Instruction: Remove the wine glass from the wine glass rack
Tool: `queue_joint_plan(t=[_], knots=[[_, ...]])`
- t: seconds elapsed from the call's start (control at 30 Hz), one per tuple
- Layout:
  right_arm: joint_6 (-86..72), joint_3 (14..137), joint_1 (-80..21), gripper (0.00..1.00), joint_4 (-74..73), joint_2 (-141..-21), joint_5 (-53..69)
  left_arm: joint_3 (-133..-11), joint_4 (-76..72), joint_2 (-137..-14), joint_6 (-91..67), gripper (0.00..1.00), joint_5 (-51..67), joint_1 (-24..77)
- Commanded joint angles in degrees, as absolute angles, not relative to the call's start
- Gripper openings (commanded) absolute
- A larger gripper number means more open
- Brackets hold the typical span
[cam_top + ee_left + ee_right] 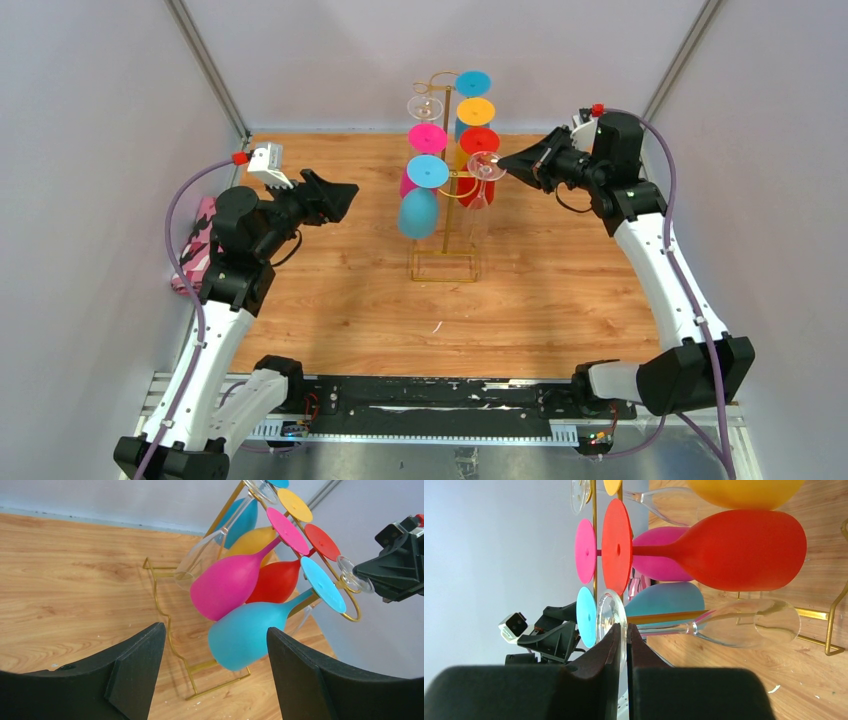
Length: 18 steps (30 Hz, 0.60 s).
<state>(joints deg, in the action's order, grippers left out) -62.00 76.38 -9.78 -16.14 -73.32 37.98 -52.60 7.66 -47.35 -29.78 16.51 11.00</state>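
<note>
The gold wire wine glass rack (447, 262) stands mid-table with several glasses hanging upside down by their feet: blue, pink, red, yellow and clear ones. My right gripper (506, 161) is shut on the round foot of a clear wine glass (744, 622), whose foot (610, 616) sits pinched between my fingers; the glass hangs at the rack's lower right hook (478, 172). My left gripper (345, 197) is open and empty, left of the rack, facing the blue glass (250, 635) and pink glass (227, 584).
A pink patterned cloth (195, 245) lies at the table's left edge. The rack's rectangular base (170, 625) rests on the wooden table (560, 300). Grey walls enclose the table on three sides.
</note>
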Motion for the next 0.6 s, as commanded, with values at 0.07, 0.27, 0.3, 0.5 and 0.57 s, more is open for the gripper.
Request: queue_joint_plan(t=[0.07,0.27,0.3,0.5,0.57], knots=[[-62.2,76.9,-10.4,0.0,-15.6,-72.6,34.4,-52.1,7.7,-46.6,-29.6,0.79,17.4,10.9],[-61.8,76.6,-10.5,0.0,-15.3,-70.6,32.9,-52.2,8.6,-46.3,-28.9,0.79,16.9,10.9],[-61.5,76.9,-10.4,0.0,-15.8,-70.0,32.6,-52.3,8.7,-46.3,-28.9,0.79,16.8,10.9],[-60.3,77.6,-10.2,0.0,-18.5,-67.1,30.7,-52.1,8.3,-46.5,-29.4,0.79,17.1,10.9],[-60.2,77.1,-10.3,0.0,-19.0,-66.9,30.6,-52.0,8.1,-46.7,-29.6,0.8,17.4,10.9]])
